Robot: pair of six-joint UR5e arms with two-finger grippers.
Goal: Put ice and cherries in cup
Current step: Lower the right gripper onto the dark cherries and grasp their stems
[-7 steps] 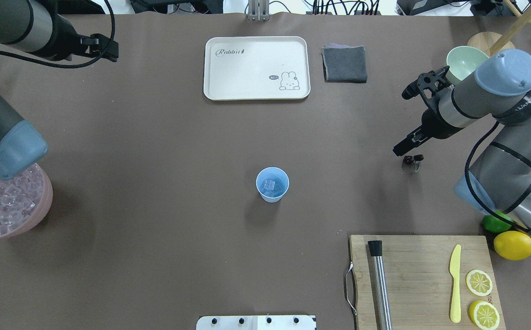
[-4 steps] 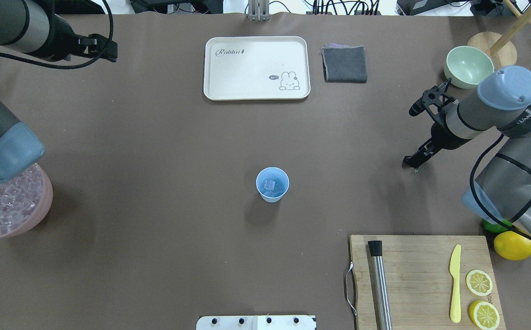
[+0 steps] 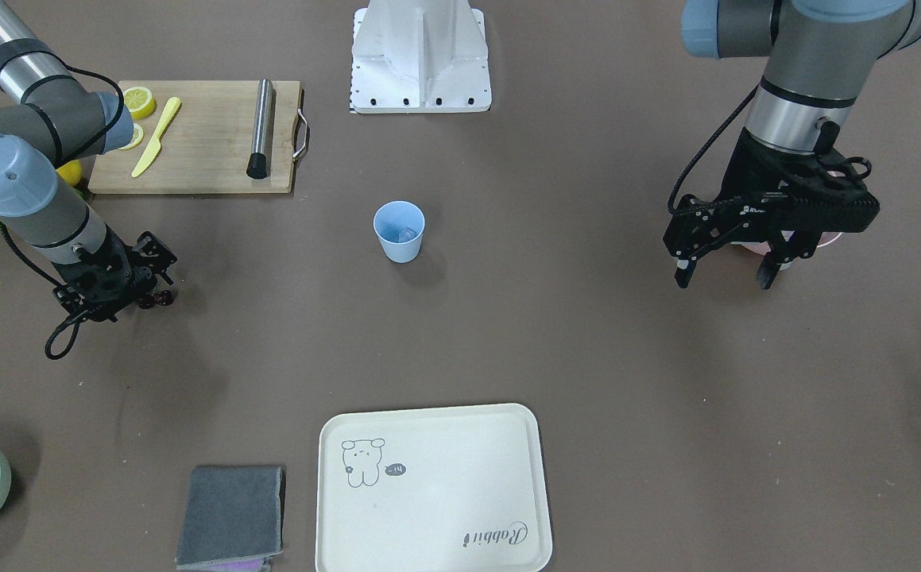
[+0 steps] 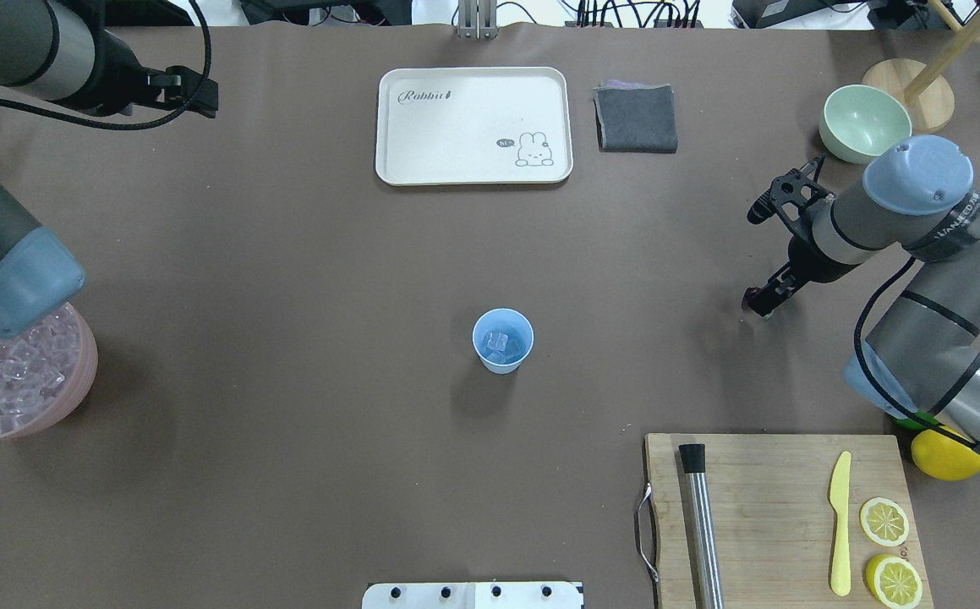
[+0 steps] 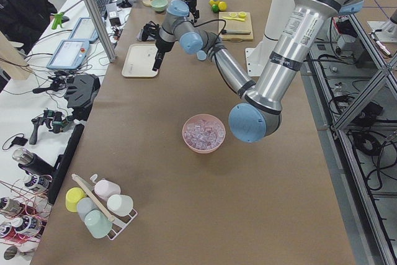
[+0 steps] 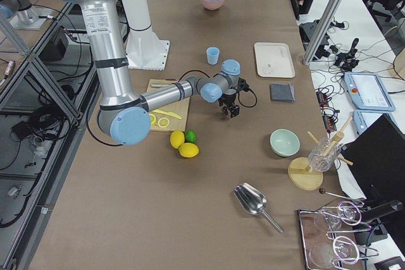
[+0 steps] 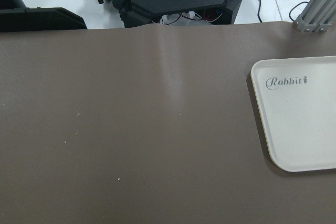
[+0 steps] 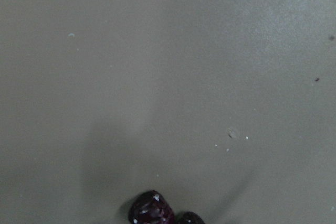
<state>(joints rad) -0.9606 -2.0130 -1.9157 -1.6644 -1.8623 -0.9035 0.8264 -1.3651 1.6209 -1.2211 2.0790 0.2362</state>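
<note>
The light blue cup [image 4: 502, 340] stands at mid-table with ice [image 4: 498, 342] in its bottom. More ice [image 4: 8, 376] fills the pink bowl [image 4: 89, 372] at the left edge. The dark red cherries [image 3: 163, 299] lie on the table, also at the bottom edge of the right wrist view [image 8: 152, 211]. My right gripper [image 3: 130, 300] is down at the table right beside them and looks open. In the overhead view its tip [image 4: 758, 302] covers them. My left gripper [image 3: 724, 274] hangs open and empty near the pink bowl.
A white rabbit tray [image 4: 473, 125] and a grey cloth [image 4: 636, 118] lie at the far side. A pale green bowl [image 4: 862, 123] sits behind the right arm. The cutting board [image 4: 781, 507] with a steel rod, yellow knife and lemon slices is front right, beside a lemon [image 4: 946, 452].
My right gripper has come down and toward the robot onto the cherries, which the overhead view showed a second ago and now hides. The left arm has barely shifted.
</note>
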